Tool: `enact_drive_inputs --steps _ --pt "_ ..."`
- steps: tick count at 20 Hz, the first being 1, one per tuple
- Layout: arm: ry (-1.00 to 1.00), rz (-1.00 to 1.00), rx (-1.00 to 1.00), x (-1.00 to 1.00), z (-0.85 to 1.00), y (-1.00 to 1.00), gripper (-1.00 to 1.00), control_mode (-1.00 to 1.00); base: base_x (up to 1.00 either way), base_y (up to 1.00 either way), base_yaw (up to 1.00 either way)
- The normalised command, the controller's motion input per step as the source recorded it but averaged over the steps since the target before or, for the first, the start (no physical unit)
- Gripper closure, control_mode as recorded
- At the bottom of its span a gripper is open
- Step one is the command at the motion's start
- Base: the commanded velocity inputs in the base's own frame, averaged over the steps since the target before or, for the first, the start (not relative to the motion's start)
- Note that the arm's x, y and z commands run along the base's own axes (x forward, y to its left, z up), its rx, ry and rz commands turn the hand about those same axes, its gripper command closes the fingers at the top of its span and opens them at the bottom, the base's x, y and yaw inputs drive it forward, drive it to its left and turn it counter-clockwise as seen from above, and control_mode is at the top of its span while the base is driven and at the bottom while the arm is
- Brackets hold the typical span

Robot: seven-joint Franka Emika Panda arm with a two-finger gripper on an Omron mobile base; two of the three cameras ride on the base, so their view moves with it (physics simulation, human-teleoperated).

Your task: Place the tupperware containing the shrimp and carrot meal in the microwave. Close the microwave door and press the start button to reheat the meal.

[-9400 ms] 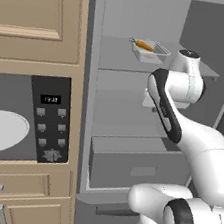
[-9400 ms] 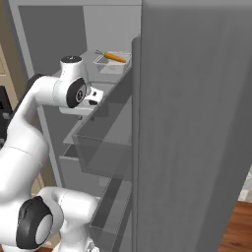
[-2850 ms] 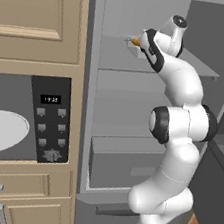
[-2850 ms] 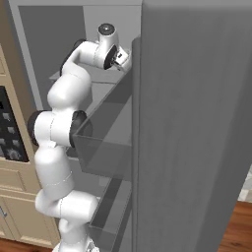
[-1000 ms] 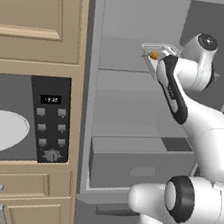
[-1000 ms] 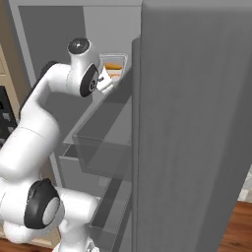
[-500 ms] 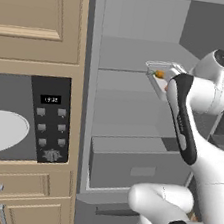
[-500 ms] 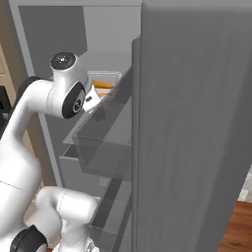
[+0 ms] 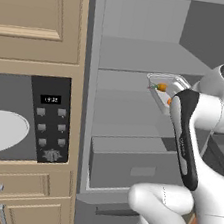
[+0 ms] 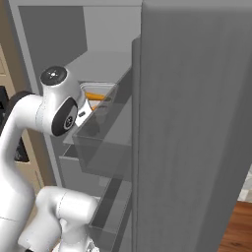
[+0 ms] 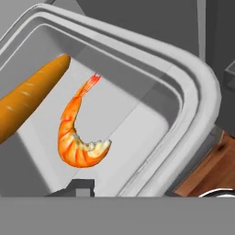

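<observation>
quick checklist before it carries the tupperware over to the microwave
1. Pincer holds the tupperware at its rim: ok.
2. Shrimp and carrot inside it: ok.
3. Tupperware lifted off the fridge shelf: ok.
4. Tupperware level: cannot tell, it looks a bit tilted.
5. Microwave cavity open, turntable plate bare: ok.
6. Microwave door swung out of the path: ok.
</observation>
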Motion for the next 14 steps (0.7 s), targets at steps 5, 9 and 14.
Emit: enact_drive_inputs --steps 5,9,14 --pt "0.0 0.0 0.0 0.0 0.0 0.0 1.0 1.0 -0.17 0.0 0.0" --pt "0.0 0.0 0.0 0.0 0.0 0.0 1.0 1.0 -0.71 0.09 0.01" --pt "0.0 0.0 0.0 0.0 0.0 0.0 1.0 1.0 -0.92 0.28 0.07"
